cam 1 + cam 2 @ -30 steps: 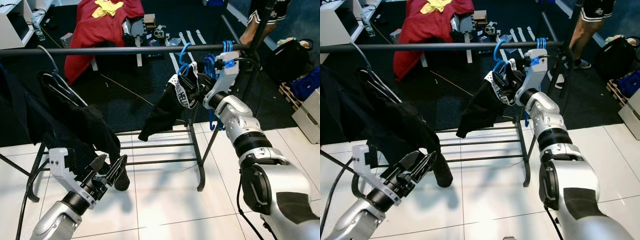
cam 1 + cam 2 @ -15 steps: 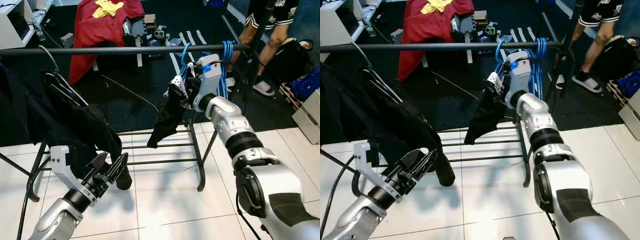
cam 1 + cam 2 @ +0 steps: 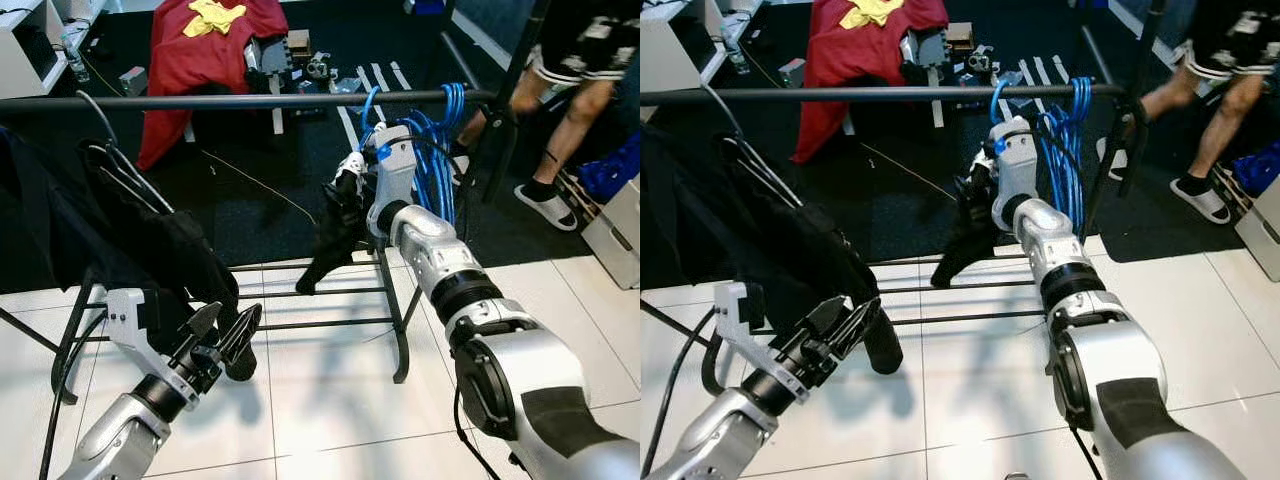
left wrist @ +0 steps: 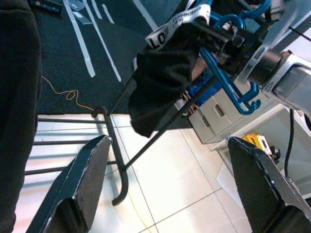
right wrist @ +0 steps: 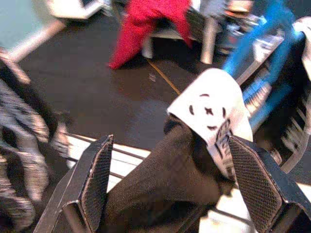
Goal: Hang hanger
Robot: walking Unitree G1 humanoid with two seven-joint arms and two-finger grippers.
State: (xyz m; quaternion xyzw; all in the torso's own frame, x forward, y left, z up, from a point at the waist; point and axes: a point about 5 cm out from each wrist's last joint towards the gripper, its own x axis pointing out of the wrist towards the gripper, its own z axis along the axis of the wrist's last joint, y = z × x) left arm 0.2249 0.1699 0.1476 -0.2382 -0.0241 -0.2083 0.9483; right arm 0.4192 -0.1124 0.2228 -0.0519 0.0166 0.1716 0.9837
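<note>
The right gripper point(image 3: 352, 195) is up under the rail point(image 3: 250, 100), its jaws wide apart around the black shorts point(image 3: 335, 235) on a blue hanger point(image 3: 372, 105). More blue hangers point(image 3: 440, 150) hang at 3 o'clock. The left gripper point(image 3: 222, 335) waits low, jaws open, holding nothing, above white floor point(image 3: 320, 400).

Right pincer point(image 3: 352, 195) raised, fingers spread; left pincer point(image 3: 222, 335) low, parted
</note>
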